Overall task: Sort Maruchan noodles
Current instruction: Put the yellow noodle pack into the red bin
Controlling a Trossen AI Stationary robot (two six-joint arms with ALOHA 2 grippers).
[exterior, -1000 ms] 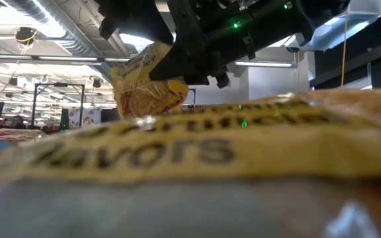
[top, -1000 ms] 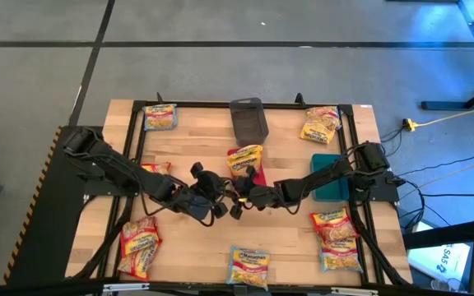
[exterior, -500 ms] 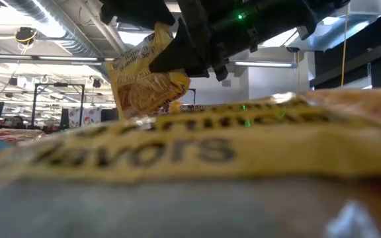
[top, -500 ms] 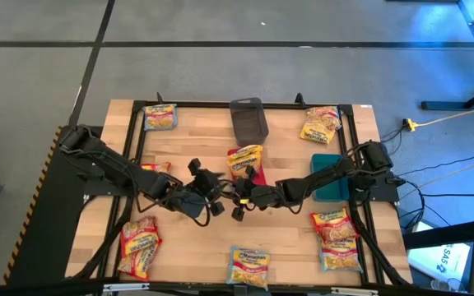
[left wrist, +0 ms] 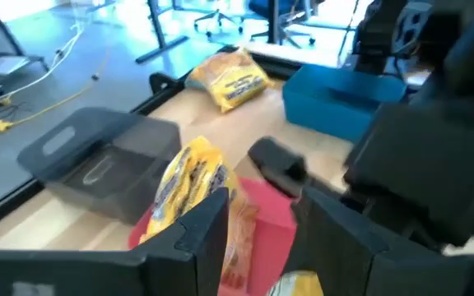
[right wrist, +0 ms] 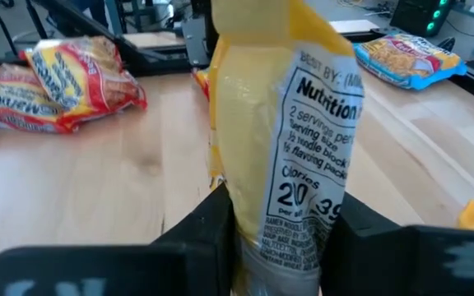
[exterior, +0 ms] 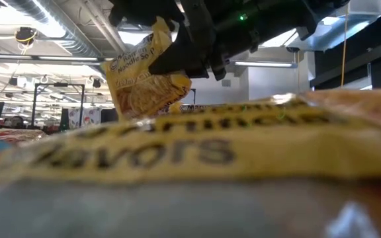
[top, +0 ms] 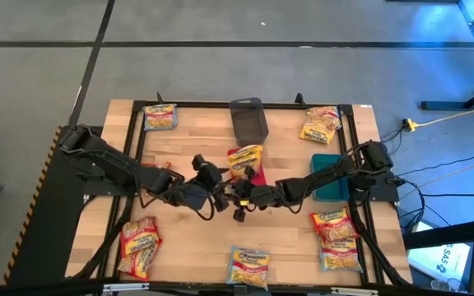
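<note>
Pinching a crinkly yellow plastic noodle packet between its two dark fingers, the right gripper holds it upright above the middle of the wooden table. The jaws are closed only as far as the packet lets them. On its back I can read "Nutrition", "2 servings per" and "Calories"; some of the rest is cut off or too curved to read. In the low view the same packet hangs under the dark arms, with something like "Noodle So" showing.

The left gripper sits just beside it, fingers parted with nothing between them. Past them lies another yellow packet on a small red plastic bin, then a dark grey plastic bin and a teal plastic bin, with a further yellow packet at the far edge.

The low view is mostly blocked by a blurry packet right against the lens; only "flavors" reads.

From above, other yellow packets sit around the rim: far left corner, far right corner, near left, near middle, near right. The brand print "Maruchan" can be read on the near middle one. Bare wood is open between the grippers and the near edge.
</note>
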